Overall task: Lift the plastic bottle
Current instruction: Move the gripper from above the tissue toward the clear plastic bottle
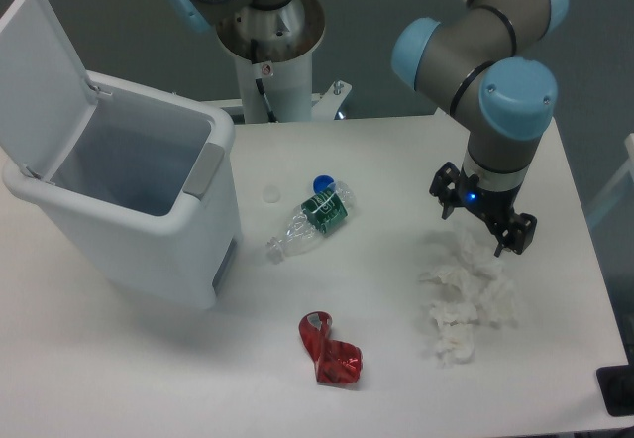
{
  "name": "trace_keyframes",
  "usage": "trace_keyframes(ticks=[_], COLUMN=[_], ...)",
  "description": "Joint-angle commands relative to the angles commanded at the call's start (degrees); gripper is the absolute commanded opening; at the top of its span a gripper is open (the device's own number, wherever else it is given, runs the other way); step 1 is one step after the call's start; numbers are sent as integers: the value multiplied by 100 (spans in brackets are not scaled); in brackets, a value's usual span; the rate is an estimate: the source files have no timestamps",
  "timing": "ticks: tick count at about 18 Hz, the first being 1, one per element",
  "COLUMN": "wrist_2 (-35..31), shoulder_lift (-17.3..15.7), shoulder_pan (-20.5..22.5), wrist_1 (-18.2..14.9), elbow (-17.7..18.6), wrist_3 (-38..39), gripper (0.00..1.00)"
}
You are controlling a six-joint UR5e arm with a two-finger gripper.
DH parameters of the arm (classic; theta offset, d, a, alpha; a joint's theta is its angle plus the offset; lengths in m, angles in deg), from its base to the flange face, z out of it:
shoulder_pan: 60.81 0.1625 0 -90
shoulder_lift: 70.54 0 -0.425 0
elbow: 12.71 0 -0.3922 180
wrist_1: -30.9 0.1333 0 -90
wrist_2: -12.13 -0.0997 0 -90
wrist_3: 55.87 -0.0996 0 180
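Broadly, the white surface [396, 379] carries everything, and the claw [482, 222] hangs over its right part, pointing down from the grey arm [495, 52] with blue joint caps. Far to the claw's left stands the largest thing, a white bin [149, 220] with its lid [40, 71] swung up and back, so the inside is open to view. Behind the claw and to its left, at the far edge of the surface, rises the arm's dark grey base. Just below the claw, toward the near edge, lies a heap of crumpled white tissues [464, 299]; the claw's tips sit over the heap's upper edge, and whether they touch it cannot be told. The claw's two dark fingers [517, 235] stand apart with a clear gap between them and nothing in the gap. The plastic bottle [312, 222] lies on its side well to the claw's left, about level with it, between the claw and the bin; it is clear and crushed, with a green band around its middle and a blue cap lying loose beside it, on its far side. A crumpled shiny red wrapper [330, 351] lies to the claw's lower left, nearer the front than the bottle. A small pale disc [270, 195] rests just left of the bottle's cap.
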Motion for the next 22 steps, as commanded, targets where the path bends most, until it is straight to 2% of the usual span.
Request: trace_keyframes(ticks=[5, 8, 11, 14, 16, 18, 22], wrist_2=[44, 114, 333, 597, 624, 572, 318], shoulder_lift=[-62, -79, -412, -475, -475, -466, -597], shoulder_pan=[-122, -237, -421, -623, -799, -966, -1221], wrist_1=[17, 316, 325, 281, 281, 211, -26], elbow=[254, 588, 905, 1229, 1283, 1344, 1801], wrist_3=[26, 140, 229, 884, 1274, 1283, 1266], gripper=[100, 100, 100, 100, 100, 100, 100])
